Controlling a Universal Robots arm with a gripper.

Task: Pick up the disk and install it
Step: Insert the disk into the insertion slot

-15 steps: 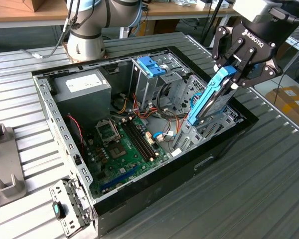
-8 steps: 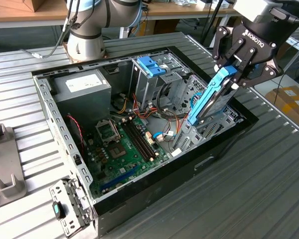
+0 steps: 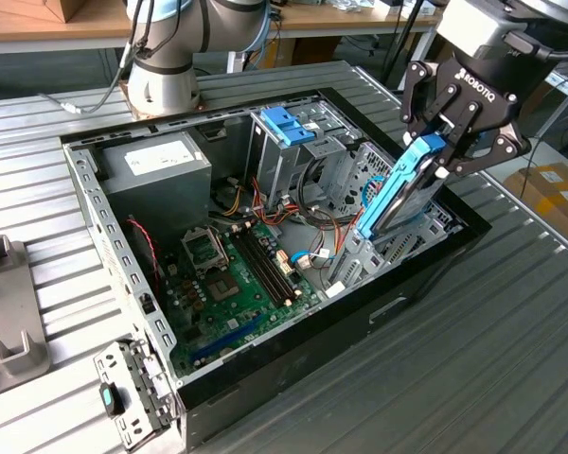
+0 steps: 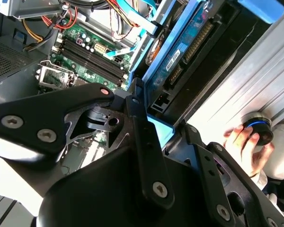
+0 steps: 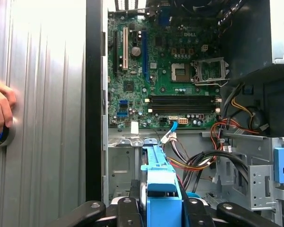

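Note:
The disk [image 3: 398, 194] is a flat drive framed by bright blue rails. It hangs tilted on edge, its lower end down among the metal bay [image 3: 388, 251] at the exterior view's right end of the open computer case [image 3: 426, 274]. My gripper [image 3: 445, 151] is shut on the disk's upper end, with black fingers [image 3: 424, 113] on both sides. In the first wrist view the blue rail of the disk [image 5: 158, 184] runs out from between the gripper [image 5: 161, 208] fingers. In the second wrist view the disk's circuit side [image 4: 180, 52] slants beside the bay wall.
Inside the case lie a green motherboard [image 3: 232, 274], a grey power-supply box [image 3: 161, 165], a tall cage topped by a blue bracket [image 3: 289, 125] and loose cables [image 3: 308, 194]. A person's hand [image 4: 244, 146] rests on a round knob [image 4: 256, 130] on the ribbed table beside the case. Grey fixtures [image 3: 5, 312] stand at the exterior view's left.

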